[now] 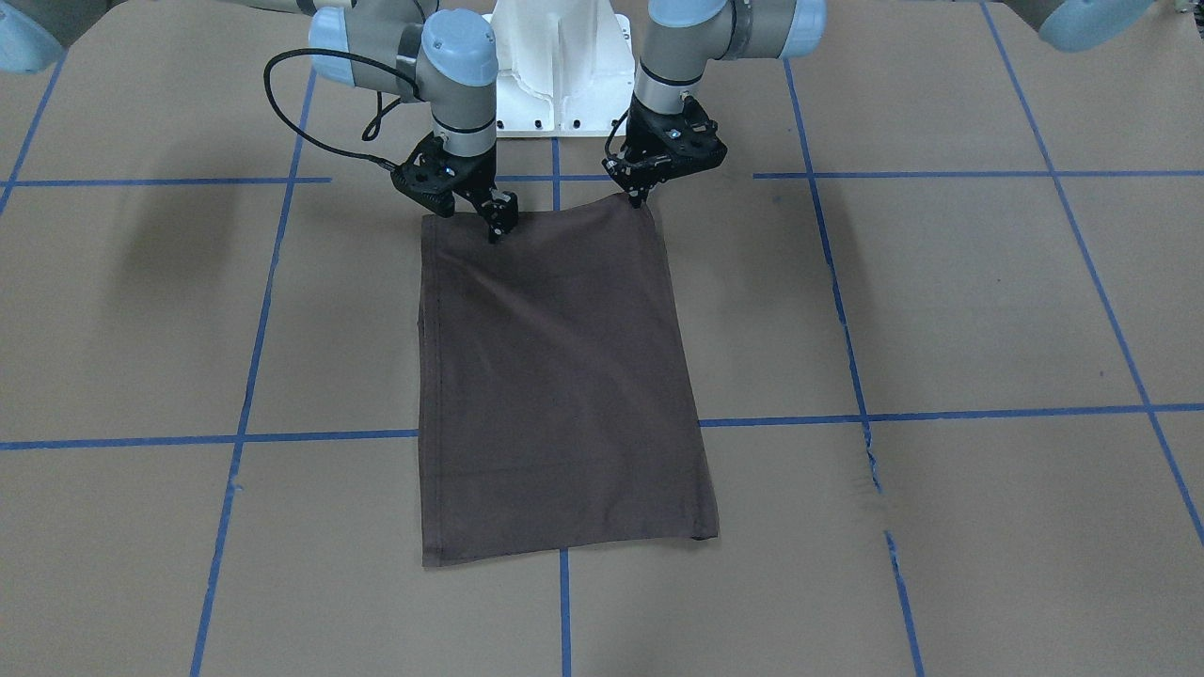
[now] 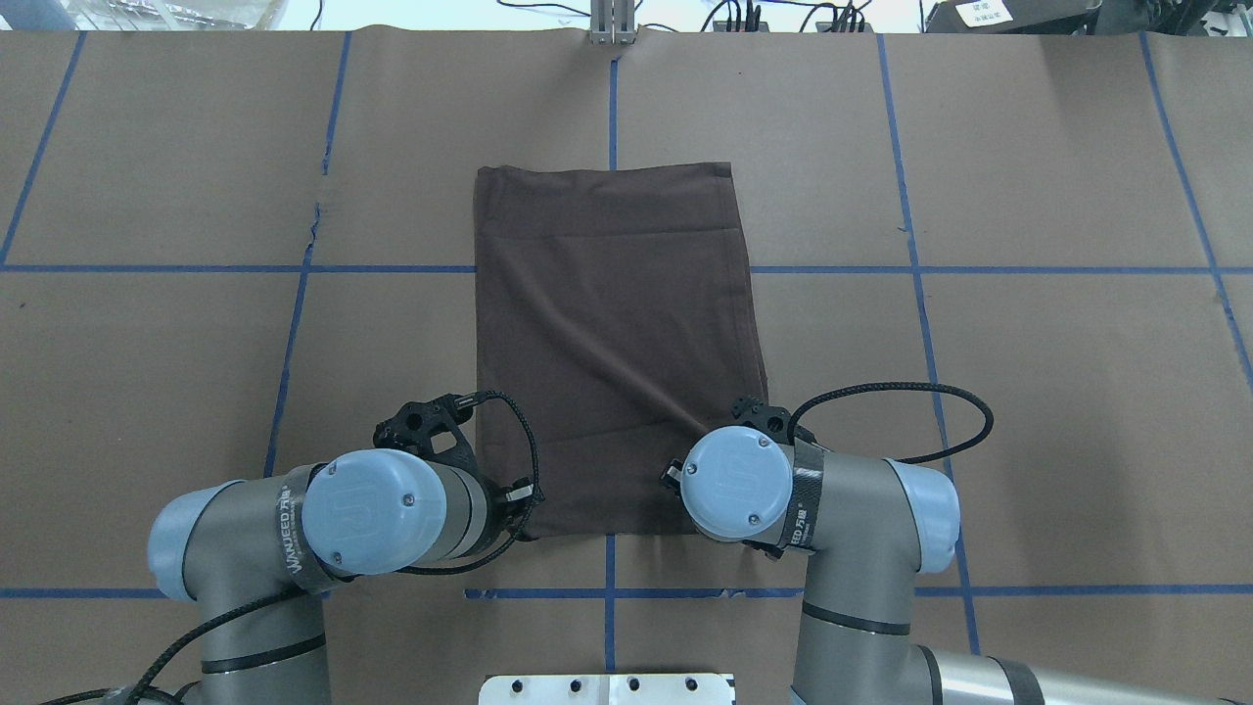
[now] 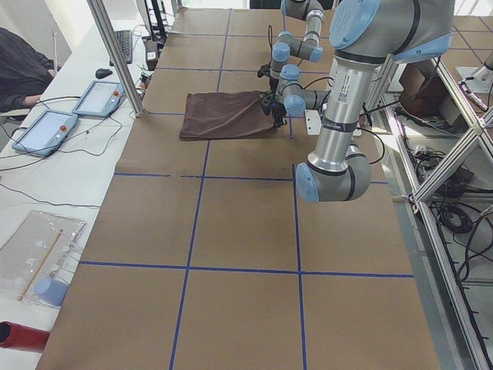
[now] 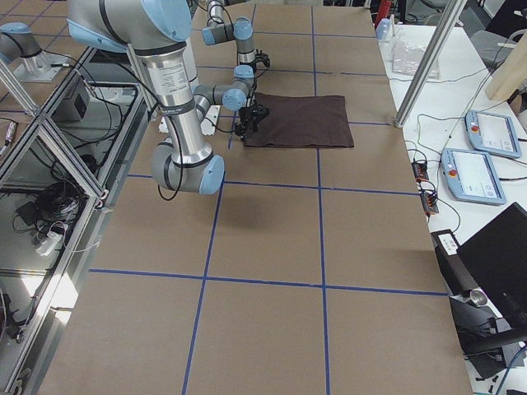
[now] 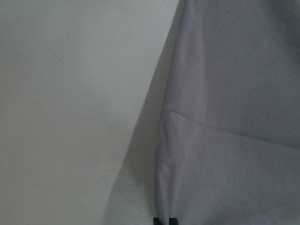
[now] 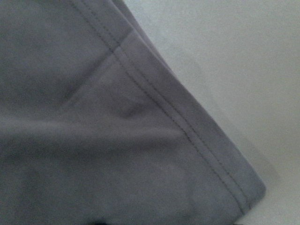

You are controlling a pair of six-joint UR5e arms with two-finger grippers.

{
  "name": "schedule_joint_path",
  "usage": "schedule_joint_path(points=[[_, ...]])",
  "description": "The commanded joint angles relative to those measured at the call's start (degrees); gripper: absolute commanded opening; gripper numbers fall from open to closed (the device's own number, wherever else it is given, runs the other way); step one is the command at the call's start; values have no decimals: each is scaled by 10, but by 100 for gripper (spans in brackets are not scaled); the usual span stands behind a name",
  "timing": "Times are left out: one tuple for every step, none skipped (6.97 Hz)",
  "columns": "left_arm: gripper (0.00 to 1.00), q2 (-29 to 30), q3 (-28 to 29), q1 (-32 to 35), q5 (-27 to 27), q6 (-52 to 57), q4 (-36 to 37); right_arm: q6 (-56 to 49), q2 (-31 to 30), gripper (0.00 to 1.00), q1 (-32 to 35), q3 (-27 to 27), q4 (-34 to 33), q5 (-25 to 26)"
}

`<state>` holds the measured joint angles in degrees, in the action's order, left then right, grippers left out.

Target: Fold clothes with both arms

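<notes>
The dark grey-brown T-shirt (image 1: 564, 376) lies folded into a flat upright rectangle on the brown table, also seen from overhead (image 2: 617, 323). My left gripper (image 1: 641, 197) is shut on the shirt's corner nearest the robot. Its closed fingertips (image 5: 165, 221) show at the cloth's edge (image 5: 234, 117), which is slightly raised. My right gripper (image 1: 497, 228) is down on the same near edge, a little in from the other corner, and is still wide open, starting to close. The right wrist view is filled with hemmed fabric (image 6: 93, 140). From overhead, both wrists hide the fingertips. The collar, logo and tags are hidden.
The white pedestal base (image 1: 560, 75) stands just behind the grippers. Blue tape lines (image 1: 245, 437) grid the brown paper table. Teach pendants (image 3: 46, 127) lie on a side bench beyond the far edge, and cables (image 4: 49, 206) and a metal frame are beside the robot.
</notes>
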<state>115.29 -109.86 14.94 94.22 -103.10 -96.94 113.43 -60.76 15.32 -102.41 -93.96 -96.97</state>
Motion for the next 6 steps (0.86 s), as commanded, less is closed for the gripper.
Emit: schedule_joint_path(points=[[0,-1,0,0,0,0,0,-5,3,0,1,-2,0,-1],[0,-1,0,0,0,0,0,-5,4,0,4,-2,0,-1],[0,-1,0,0,0,0,0,-6,5,0,7,-2,0,-1],[0,-1,0,0,0,0,0,-6,6,0,7,-3,0,-2],[0,-1,0,0,0,0,0,-6,6,0,8,-3,0,-2],[0,-1,0,0,0,0,0,-7,8,0,12,-3,0,-2]])
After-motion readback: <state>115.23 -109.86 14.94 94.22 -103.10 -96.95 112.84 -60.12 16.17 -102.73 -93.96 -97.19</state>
